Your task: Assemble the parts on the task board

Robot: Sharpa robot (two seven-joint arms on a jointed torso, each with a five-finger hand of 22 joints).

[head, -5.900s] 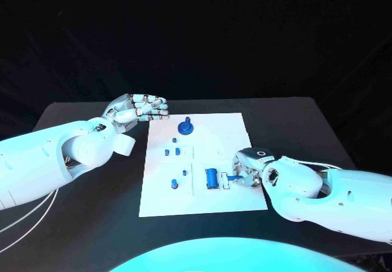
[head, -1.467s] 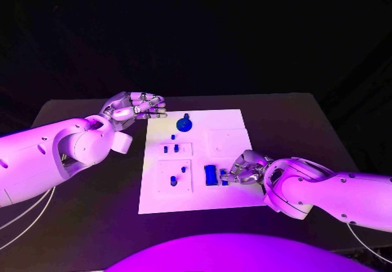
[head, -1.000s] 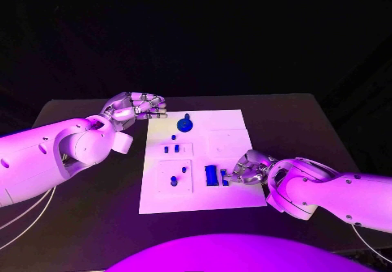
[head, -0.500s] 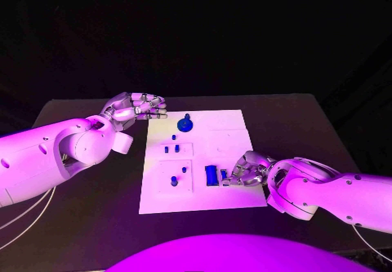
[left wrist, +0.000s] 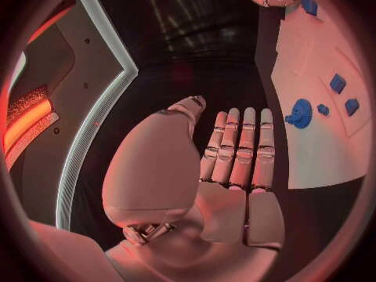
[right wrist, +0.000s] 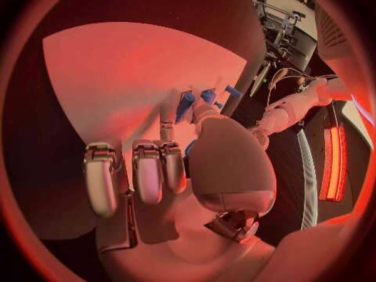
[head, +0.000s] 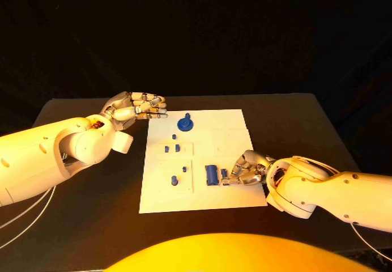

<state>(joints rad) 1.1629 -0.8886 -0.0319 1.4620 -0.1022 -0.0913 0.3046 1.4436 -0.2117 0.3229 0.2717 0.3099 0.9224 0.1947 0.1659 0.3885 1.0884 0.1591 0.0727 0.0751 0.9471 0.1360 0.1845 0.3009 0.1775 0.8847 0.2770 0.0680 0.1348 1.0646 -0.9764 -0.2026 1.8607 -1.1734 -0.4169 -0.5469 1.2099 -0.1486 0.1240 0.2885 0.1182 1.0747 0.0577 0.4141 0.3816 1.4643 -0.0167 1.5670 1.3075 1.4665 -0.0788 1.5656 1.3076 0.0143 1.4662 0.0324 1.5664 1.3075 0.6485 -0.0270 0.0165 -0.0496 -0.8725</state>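
The right hand (head: pixel 247 170) is held over the near right part of the task board (head: pixel 233 122), its fingers curled in around a small blue part (head: pixel 224 174) that stands just beside a larger blue block (head: pixel 212 174). From the head view the fingertips appear to pinch this small part, though the right wrist view leaves the contact partly hidden behind the palm (right wrist: pixel 227 163). The left hand (head: pixel 135 106) hovers off the far left corner of the board, its fingers curled in loosely and holding nothing; the left wrist view shows those fingers (left wrist: pixel 239 150) lying side by side with small gaps between them.

Other parts are spread over the board: a blue gear (head: pixel 186 124) near the far edge, a pair of small pegs (head: pixel 171 148) in the square recess below it, and a rounded peg (head: pixel 174 181) in the nearer recess.

The step in hand seems to be seating the small part beside the block. The next move probably calls for a steady downward press with the part kept upright, then a careful release so that it does not tip or drag the block aside.
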